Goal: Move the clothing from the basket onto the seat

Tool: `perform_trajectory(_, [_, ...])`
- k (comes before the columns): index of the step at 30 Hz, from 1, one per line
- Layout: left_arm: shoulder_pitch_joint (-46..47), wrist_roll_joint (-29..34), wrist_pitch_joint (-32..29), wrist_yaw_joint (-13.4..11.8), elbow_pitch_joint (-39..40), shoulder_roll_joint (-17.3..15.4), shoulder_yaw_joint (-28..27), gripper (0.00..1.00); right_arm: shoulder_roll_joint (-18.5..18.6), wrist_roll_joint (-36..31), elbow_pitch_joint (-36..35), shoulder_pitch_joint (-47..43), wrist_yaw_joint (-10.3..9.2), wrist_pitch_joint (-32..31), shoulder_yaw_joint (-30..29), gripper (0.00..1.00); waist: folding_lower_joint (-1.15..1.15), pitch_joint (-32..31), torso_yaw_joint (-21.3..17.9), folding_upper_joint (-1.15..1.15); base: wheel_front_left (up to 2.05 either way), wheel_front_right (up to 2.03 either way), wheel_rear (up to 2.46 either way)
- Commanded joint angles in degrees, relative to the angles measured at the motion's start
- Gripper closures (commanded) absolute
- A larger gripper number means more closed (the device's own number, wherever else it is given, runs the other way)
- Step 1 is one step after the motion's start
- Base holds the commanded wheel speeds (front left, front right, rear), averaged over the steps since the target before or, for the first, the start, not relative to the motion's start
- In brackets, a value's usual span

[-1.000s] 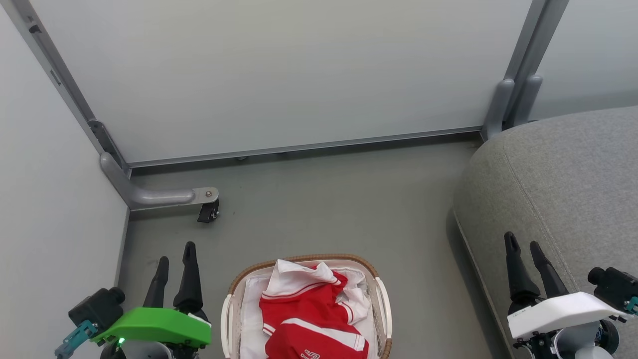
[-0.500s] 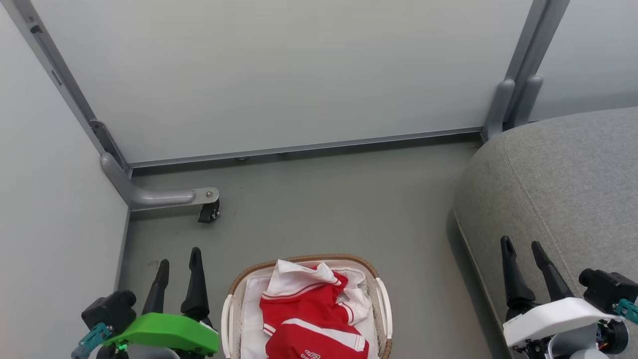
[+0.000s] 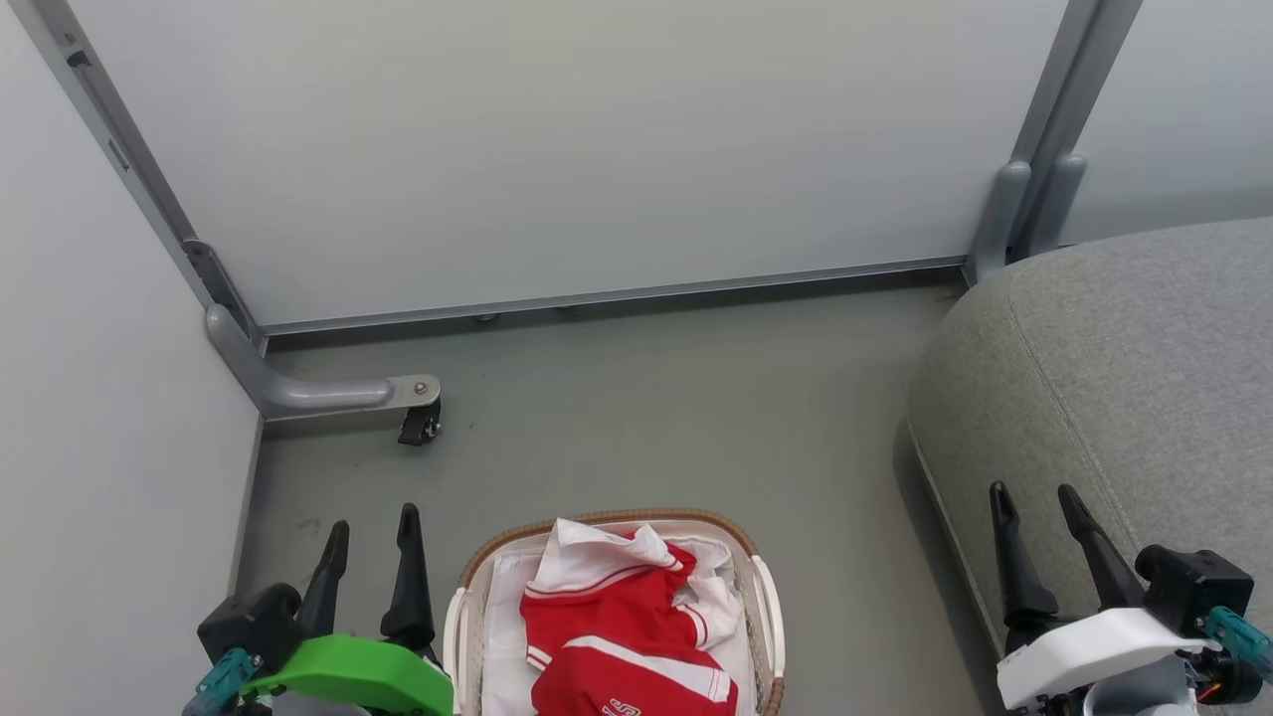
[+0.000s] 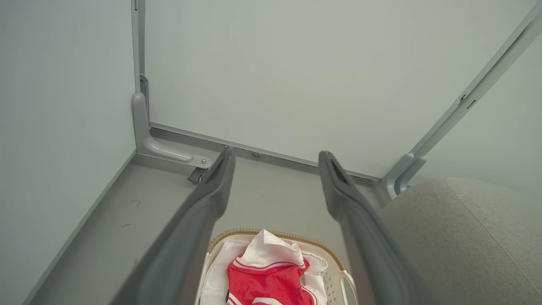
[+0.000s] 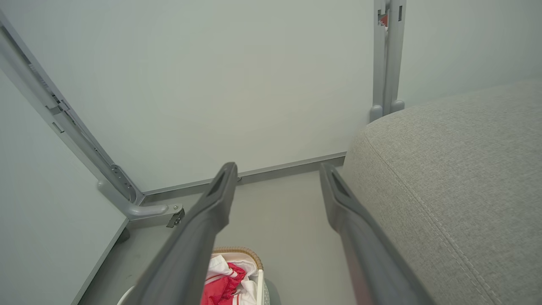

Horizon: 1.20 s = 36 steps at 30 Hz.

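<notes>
Red clothing point(image 3: 617, 636) with white panels and striped trim lies crumpled in the white basket point(image 3: 766, 607) with a brown woven rim, at the bottom middle of the head view. The left wrist view has the clothing point(image 4: 266, 279) and basket point(image 4: 334, 277) low between its fingers; the right wrist view catches the clothing point(image 5: 222, 281) at the bottom. The grey seat point(image 3: 1124, 368) fills the right side. My left gripper point(image 3: 373, 527) stands open left of the basket, holding nothing. My right gripper point(image 3: 1034, 494) stands open over the seat's front edge, also holding nothing.
A pale wall panel point(image 3: 557, 149) with grey metal frame closes the back and left. A grey bracket foot with a small black caster point(image 3: 418, 426) juts onto the floor left of centre. Grey floor point(image 3: 656, 418) lies between basket, wall and seat.
Both grippers have drawn downward in the head view, the left one also shifting right toward the basket. Both stay open. The clothing and basket have not moved.
</notes>
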<state>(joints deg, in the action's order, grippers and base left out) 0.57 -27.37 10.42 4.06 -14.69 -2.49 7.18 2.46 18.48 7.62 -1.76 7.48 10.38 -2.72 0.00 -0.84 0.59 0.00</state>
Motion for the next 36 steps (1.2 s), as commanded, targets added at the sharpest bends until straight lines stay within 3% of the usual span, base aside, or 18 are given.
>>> perform_trajectory(1, [-0.43, 1.67, 0.47, -0.09, 0.16, -0.42, 0.08, 0.00, 0.38, -1.55, -0.52, -0.56, 0.02, 0.57, 0.08, 0.00, 0.00, -0.01, 0.01, 0.00, 0.00, 0.00, 0.00])
perform_trajectory(36, [-1.31, 14.86, 4.44, -1.10, -4.62, -0.54, 2.18, 0.00, 0.56, -17.44, -1.04, -2.52, 0.01, 4.52, 0.21, 0.00, 0.00, 0.13, 0.41, 0.00, 0.00, 0.00, 0.00])
